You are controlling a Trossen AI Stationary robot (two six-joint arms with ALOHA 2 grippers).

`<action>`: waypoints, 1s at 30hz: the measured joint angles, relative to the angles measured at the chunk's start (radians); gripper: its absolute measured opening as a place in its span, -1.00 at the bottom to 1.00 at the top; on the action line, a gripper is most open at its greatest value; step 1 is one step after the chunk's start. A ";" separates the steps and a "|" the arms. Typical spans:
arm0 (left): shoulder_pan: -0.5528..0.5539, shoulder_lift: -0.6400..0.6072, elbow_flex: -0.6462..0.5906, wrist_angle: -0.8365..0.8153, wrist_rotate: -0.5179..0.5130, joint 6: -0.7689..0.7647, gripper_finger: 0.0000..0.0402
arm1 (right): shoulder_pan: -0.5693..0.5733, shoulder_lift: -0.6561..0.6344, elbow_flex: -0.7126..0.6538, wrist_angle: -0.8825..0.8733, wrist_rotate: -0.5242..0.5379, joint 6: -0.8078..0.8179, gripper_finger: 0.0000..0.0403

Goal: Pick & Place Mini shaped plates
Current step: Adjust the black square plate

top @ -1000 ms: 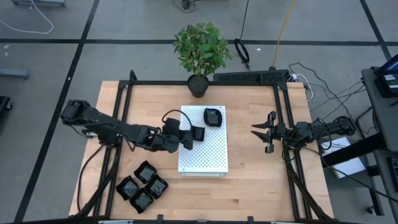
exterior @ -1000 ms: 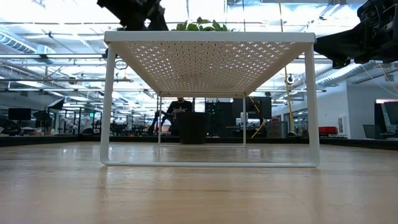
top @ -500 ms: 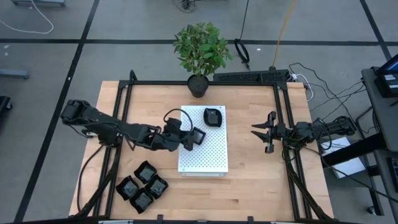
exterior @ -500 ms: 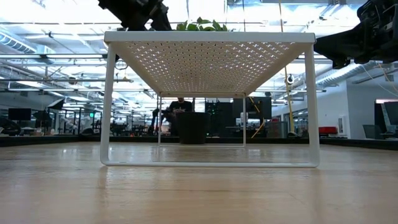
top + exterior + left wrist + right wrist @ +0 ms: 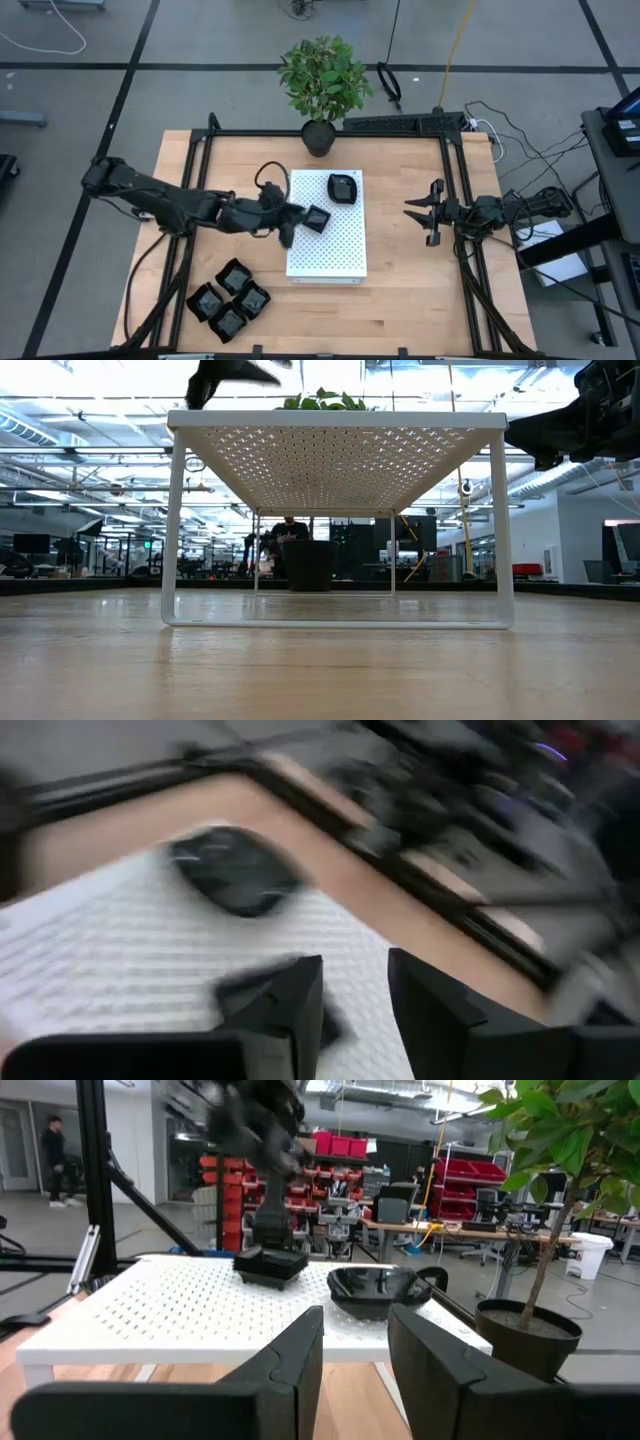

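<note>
Item: mini shaped plates, glossy black. Two are on the white perforated board (image 5: pixel 345 250): a small square plate (image 5: pixel 317 219) lying flat toward the board's left side, and a rounded plate (image 5: pixel 343 188) near its far edge, close to the potted plant (image 5: pixel 322 85); the two sit near each other but apart, as the right wrist view confirms. A cluster of four more plates (image 5: pixel 229 298) sits on the wooden table (image 5: pixel 400 290) at the near left, well apart from the board and untouched. My left gripper (image 5: pixel 287 221) is at the board's left edge, just beside the square plate; in the left wrist view my two fingers (image 5: pixel 300 1010) stand narrowly apart with nothing between them, the plate lying just past their tips, so I judge it released. My right gripper (image 5: pixel 422 213) waits to the right of the board, above bare table, fingers parted and empty. Progress, by my reckoning: two plates placed, four remaining, roughly a third done. Next entry: carry my left arm to the cluster and take one plate from its edge, minding the neighbours packed close around it.
</note>
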 joint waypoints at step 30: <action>-0.061 0.345 0.002 0.226 -0.117 0.270 -0.99 | 0.000 0.003 0.000 -0.001 0.000 0.000 -0.49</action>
